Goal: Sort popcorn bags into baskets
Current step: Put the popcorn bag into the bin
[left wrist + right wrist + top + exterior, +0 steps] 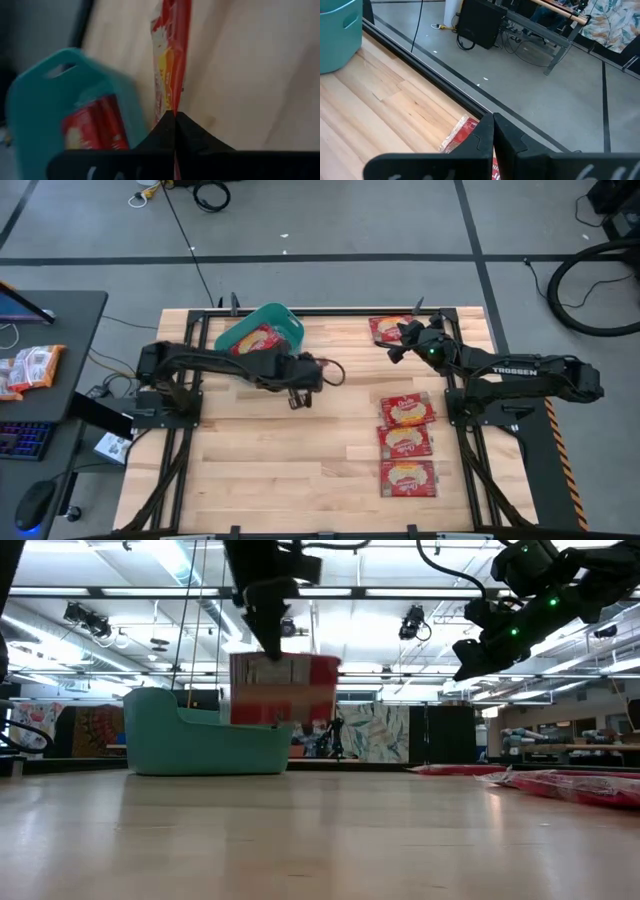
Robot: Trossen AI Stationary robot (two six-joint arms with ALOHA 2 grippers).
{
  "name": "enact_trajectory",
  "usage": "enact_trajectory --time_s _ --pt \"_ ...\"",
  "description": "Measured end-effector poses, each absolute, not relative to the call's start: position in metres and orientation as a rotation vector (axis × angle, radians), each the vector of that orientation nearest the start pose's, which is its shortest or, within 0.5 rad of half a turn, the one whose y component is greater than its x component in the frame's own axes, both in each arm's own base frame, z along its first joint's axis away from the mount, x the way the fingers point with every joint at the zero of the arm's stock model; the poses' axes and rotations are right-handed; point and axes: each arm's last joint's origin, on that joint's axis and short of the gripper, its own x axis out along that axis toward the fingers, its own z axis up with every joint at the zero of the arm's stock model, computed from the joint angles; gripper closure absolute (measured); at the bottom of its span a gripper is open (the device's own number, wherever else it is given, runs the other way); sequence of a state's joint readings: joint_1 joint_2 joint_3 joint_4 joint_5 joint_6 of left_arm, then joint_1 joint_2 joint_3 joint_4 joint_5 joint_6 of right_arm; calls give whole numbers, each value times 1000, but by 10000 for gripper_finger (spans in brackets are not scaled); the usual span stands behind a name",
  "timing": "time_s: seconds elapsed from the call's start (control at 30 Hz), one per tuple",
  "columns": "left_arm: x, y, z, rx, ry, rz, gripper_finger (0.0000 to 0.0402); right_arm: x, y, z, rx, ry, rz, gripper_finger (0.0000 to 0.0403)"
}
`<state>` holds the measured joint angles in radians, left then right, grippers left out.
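The low view shows what the high view hides under the arm: the left pincer (pixel 266 628) pinches the top edge of a popcorn bag (pixel 283 688) hanging upright in the air just beside the teal basket (pixel 205 745), which the left wrist view shows already holding another red packet (pixel 95 125). The high view shows three more packets in a column (pixel 407 444) on the bench (pixel 300 460) and one (pixel 388 329) at the far edge beside the right pincer (pixel 400 340), whose fingers are pressed together on nothing. An orange-and-white snack packet (pixel 28 367) lies on the side desk (pixel 70 330).
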<state>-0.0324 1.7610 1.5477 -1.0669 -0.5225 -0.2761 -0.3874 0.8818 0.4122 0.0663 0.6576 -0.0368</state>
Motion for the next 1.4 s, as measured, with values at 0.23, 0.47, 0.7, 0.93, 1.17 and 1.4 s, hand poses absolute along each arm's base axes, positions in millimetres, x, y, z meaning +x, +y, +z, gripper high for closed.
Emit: enact_trajectory --time_s 0.23,0.47,0.7,0.93,1.17,1.4 --pt "311 20 308 124 1201 790 401 162 -85 215 -84 426 -1018 393" --pt "293 45 299 90 1294 919 401 162 -84 215 -86 427 -1014 393" --pt "278 73 244 94 1449 929 401 162 -84 215 -89 428 -1013 393" --pt "270 99 223 106 1485 927 385 164 -82 214 -72 426 -927 393" --pt "265 110 223 29 1487 938 319 164 -84 210 -127 435 -863 393" --pt "268 110 230 -59 1424 795 249 164 -94 192 -172 351 -893 393"
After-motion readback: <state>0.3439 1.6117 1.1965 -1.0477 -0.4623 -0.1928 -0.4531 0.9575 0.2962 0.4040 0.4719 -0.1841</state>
